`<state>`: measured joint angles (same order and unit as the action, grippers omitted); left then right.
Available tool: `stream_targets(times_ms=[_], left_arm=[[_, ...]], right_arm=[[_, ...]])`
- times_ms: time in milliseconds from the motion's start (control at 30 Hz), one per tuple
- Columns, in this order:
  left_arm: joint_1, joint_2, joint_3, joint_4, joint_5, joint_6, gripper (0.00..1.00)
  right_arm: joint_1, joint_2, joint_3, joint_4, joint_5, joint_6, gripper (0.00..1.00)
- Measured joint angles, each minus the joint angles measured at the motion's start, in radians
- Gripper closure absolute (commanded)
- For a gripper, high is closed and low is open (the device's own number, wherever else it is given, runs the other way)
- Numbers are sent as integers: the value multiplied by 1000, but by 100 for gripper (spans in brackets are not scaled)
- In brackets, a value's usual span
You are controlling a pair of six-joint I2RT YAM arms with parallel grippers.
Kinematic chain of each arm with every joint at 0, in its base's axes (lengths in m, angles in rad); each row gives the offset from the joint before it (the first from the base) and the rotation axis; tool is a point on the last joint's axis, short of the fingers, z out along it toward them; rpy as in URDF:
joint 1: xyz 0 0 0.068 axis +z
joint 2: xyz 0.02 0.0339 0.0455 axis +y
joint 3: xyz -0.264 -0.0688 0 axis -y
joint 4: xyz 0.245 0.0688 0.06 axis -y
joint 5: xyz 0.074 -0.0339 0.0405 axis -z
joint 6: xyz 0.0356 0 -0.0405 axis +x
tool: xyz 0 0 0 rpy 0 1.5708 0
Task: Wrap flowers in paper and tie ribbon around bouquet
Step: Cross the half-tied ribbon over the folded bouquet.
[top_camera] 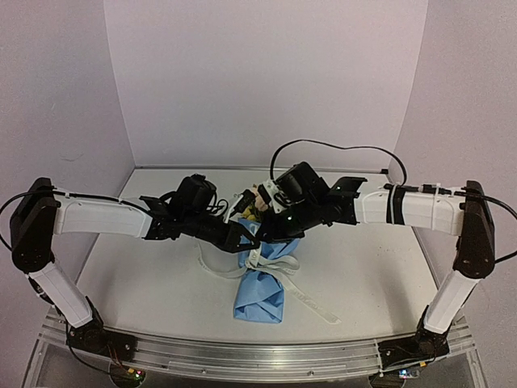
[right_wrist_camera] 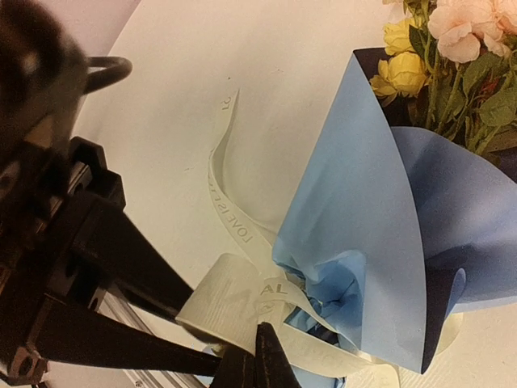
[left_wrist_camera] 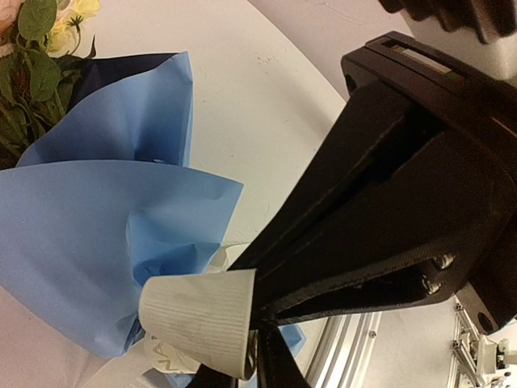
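Right claw [right_wrist_camera: 261, 357] enters from lower left, its dark fingers drawn together at the bottom edge and pinching a loop of the cream ribbon [right_wrist_camera: 232, 217]. The ribbon bears printed lettering and passes round the gathered waist of the paper [right_wrist_camera: 355, 210]. One tail curls up across the white surface [right_wrist_camera: 242, 65]. Paper: light blue outside, navy inside. Flowers [right_wrist_camera: 452, 44], yellow and pale pink with green leaves, protrude at top right.
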<state>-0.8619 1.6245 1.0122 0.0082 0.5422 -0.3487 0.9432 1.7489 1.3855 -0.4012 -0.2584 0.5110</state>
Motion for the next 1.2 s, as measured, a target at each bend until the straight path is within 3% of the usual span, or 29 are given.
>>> stream_targets(times_ms=[67,200,300,533,700,1000,1200], left_arm=[[0,0,0,1,5,2,100],[0,-2,-22,21,5,-3,100],[0,-7,-57,42,-9,-18,100],[1,-49,-116,88,-49,-68,100],[1,-67,-119,128,-48,-88,100],[1,-68,-119,133,-43,-100,100],[2,-68,-119,133,-44,-102,100]], right_arm=[[1,0,0,2,2,7,86],[0,0,0,0,18,21,49],[5,-15,-23,13,30,25,37],[16,-180,-242,51,71,35,33],[29,-230,-368,92,83,22,39],[73,-61,-323,136,92,-55,42],[74,-5,-277,153,114,-75,53]])
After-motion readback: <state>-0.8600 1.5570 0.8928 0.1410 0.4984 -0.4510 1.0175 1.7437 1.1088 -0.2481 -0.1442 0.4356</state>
